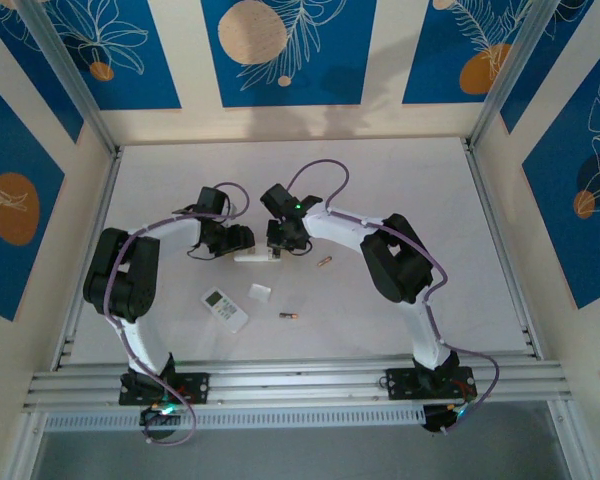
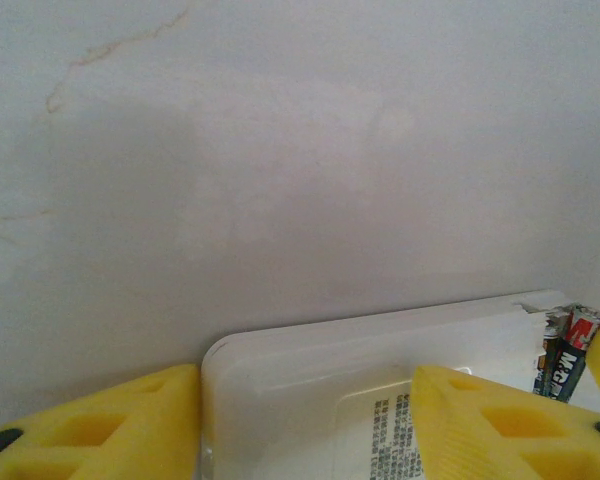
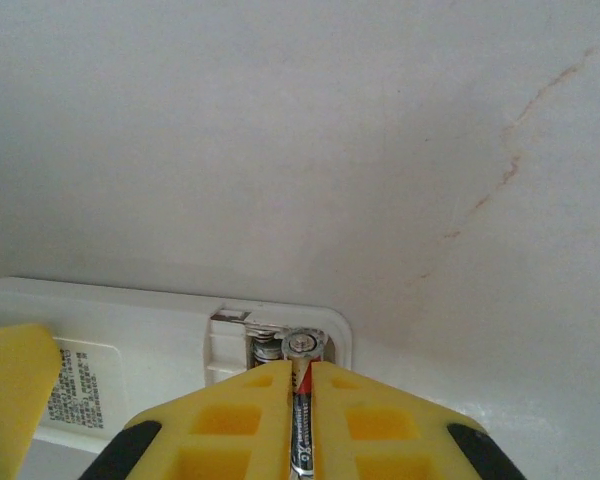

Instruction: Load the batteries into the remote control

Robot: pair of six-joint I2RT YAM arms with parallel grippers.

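A white remote control [image 2: 310,345] lies back-up on the table, and my left gripper [image 2: 308,390] is part open at one end of it, one yellow finger [image 2: 110,420] beside that end and the other over its back. At the remote's other end the battery compartment [image 3: 280,335] is open. My right gripper [image 3: 300,372] is shut on a battery [image 3: 301,420], whose metal end [image 3: 302,344] sits in the compartment beside another battery [image 3: 265,350]. In the top view both grippers, left [image 1: 236,240] and right [image 1: 279,240], meet over this remote [image 1: 254,256]. Two loose batteries lie on the table, one [image 1: 324,262] to the right and one [image 1: 288,316] nearer.
A second white remote [image 1: 225,308] lies face-up near the left arm, with a small white cover [image 1: 259,292] next to it. The white table [image 1: 410,190] is bounded by side rails and a metal rail along the front.
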